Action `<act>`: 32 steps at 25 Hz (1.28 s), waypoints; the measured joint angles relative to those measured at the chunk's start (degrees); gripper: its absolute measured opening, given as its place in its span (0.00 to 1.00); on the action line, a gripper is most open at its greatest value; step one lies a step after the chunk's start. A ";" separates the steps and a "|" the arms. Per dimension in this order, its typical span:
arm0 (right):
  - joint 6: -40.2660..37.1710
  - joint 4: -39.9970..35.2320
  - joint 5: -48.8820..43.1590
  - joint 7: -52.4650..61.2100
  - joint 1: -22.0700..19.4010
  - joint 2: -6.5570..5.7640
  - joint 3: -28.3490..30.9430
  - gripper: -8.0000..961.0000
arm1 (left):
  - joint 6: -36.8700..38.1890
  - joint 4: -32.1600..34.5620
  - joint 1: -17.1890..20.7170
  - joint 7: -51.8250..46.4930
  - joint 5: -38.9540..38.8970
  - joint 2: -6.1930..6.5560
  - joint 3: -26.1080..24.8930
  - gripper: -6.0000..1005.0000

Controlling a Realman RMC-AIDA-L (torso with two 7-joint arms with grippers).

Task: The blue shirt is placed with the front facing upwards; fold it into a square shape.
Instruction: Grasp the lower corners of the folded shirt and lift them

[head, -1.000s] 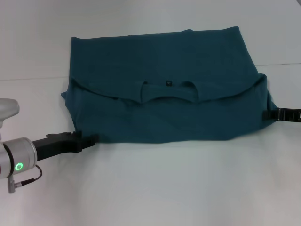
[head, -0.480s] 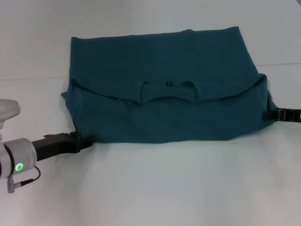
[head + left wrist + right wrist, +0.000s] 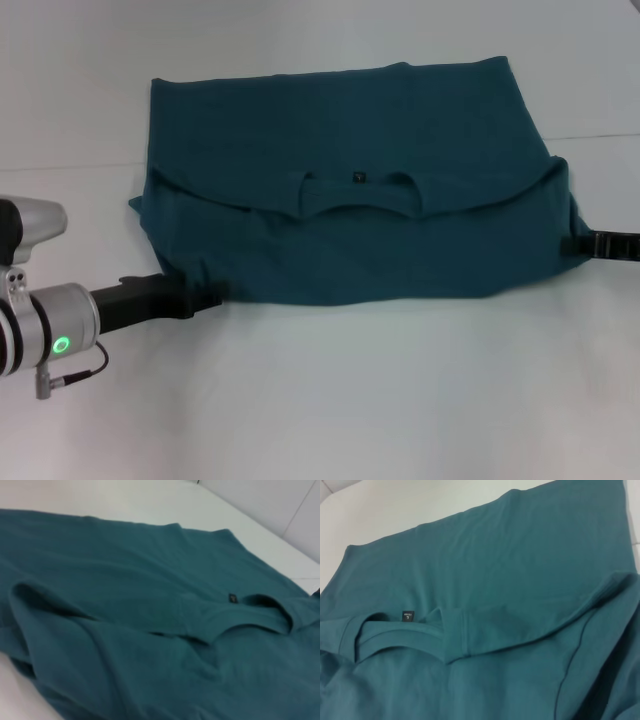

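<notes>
My left gripper [image 3: 205,296] has advanced under the blue shirt [image 3: 350,180] corner, finger state indiscernible; I pinch both layers before lifting.

Blue shirt [image 3: 350,190], dark teal, spread flat and wide across the white surface. Near half doubled over the far half, folded edge toward the robot. Round neckline [image 3: 357,196] in the middle of the upper layer, small dark label [image 3: 408,615] just beyond it. Plain fabric showing, no print visible. Soft creases bunched at both near corners.
</notes>
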 joint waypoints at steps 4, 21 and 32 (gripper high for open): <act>0.00 0.00 0.02 -0.01 -0.21 0.00 0.00 0.04 | -0.02 0.17 -0.20 0.29 -0.46 0.08 0.04 0.63; 0.01 0.00 0.01 -0.06 -0.38 0.34 -0.07 0.04 | -2.51 -0.20 0.07 0.65 0.29 0.22 1.11 0.63; 0.01 0.00 -0.03 -0.06 -0.41 0.28 -0.22 0.04 | -2.64 -0.25 0.25 0.61 0.37 0.13 1.54 0.63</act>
